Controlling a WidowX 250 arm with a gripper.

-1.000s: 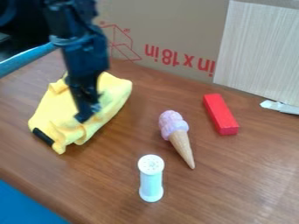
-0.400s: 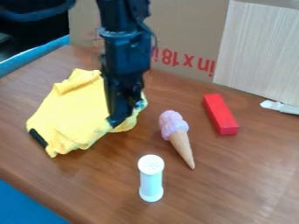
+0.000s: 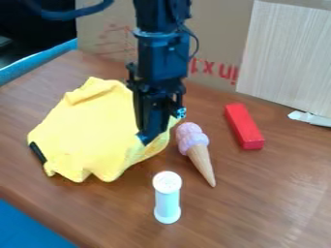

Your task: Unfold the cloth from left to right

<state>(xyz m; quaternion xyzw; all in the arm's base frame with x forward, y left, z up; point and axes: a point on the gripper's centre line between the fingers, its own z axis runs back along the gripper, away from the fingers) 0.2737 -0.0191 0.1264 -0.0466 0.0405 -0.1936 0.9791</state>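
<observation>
Yellow cloth (image 3: pixel 84 131) lies toward the table's (image 3: pixel 271 203) left edge, its right side pinched by the black gripper (image 3: pixel 154 133). 1 white item (image 3: pixel 167 196) stands upright nearer the front edge; contents, if any, cannot be determined. Versus the earlier frame, gripper and pinched side have shifted right, spreading the fabric wider.
</observation>
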